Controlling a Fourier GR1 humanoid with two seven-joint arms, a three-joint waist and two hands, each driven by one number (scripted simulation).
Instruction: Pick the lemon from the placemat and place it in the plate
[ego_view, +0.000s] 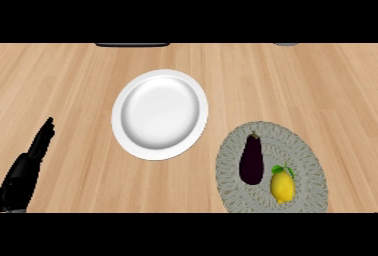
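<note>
Your left robot hand (23, 172) rests straight-fingered at the wood table's (74, 75) left edge; lemon (282, 186) lies on the woven placemat (304, 146), front-right corner.

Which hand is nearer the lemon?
Cannot tell: only the left hand shows, open at the view's left edge, far left of the lemon on the placemat; the right hand is out of view.

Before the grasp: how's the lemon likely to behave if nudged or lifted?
The lemon looks oval and rounded, so it will probably roll sideways if nudged. The eggplant lies close beside it and may stop a roll that way. The textured placemat likely damps sliding.
</note>
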